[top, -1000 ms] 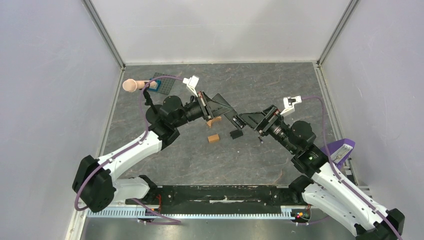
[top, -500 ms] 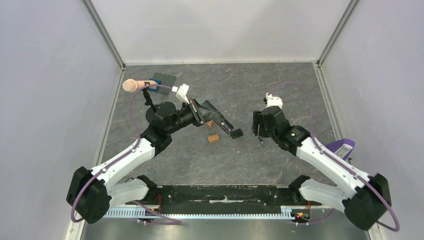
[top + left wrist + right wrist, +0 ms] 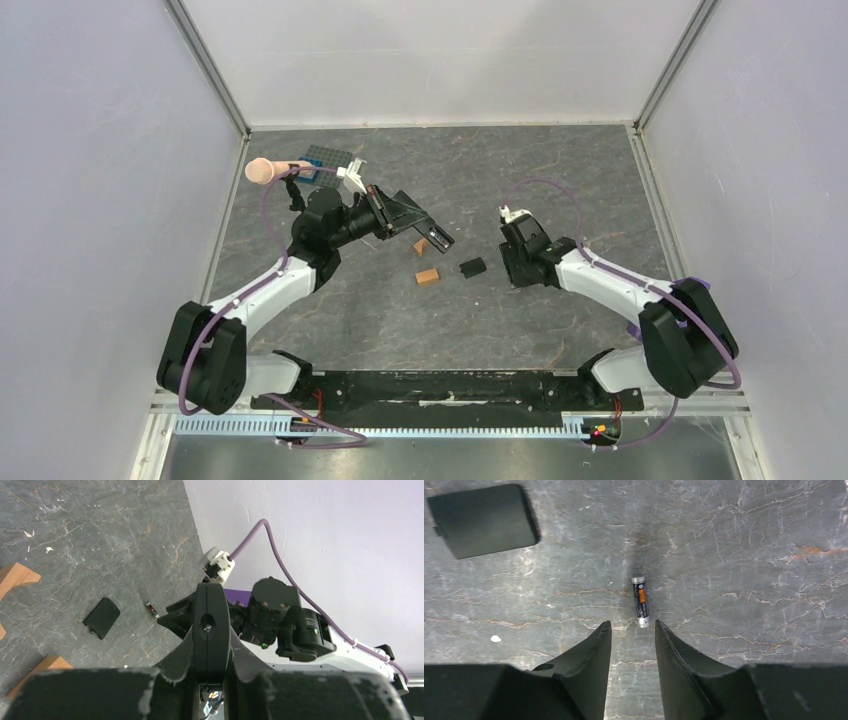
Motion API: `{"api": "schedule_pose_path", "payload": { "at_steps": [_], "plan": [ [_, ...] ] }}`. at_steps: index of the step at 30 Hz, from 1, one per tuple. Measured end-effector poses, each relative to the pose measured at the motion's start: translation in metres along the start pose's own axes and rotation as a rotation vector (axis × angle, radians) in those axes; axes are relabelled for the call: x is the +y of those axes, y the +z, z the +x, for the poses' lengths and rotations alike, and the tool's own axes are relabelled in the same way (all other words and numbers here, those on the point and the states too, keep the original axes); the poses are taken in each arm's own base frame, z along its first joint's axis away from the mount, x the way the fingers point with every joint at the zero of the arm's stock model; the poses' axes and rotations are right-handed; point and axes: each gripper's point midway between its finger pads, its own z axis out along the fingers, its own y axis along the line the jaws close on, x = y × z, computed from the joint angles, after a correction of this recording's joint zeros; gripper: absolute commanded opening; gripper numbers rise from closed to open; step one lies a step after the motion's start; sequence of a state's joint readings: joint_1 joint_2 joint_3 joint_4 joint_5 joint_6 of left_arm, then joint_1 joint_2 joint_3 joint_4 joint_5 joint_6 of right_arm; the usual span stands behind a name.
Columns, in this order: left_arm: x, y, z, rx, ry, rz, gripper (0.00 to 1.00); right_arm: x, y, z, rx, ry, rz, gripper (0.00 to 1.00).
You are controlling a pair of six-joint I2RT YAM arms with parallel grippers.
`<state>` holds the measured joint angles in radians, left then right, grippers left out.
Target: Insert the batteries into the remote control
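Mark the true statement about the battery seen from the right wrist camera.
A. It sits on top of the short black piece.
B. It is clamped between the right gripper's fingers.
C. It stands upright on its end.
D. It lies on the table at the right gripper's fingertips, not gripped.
D: the battery lies flat on the table at the tips of the right gripper, whose fingers stand apart without touching it.
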<state>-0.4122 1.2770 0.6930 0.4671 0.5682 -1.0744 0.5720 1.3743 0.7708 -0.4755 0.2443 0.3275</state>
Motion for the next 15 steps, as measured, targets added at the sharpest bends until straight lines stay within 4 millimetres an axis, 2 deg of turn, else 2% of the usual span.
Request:
{"api": "schedule_pose_path", "payload": {
  "at_steps": [8,15],
  "plan": [
    [0.002,0.000,0.003,0.043,-0.003,0.031,0.02,-0.012,0.015,0.013,0.062,0.043,-0.028,0.40],
    [0.007,0.002,0.004,0.057,-0.008,0.034,0.02,-0.014,0.026,0.021,0.104,0.074,-0.081,0.37]
  ]
}}
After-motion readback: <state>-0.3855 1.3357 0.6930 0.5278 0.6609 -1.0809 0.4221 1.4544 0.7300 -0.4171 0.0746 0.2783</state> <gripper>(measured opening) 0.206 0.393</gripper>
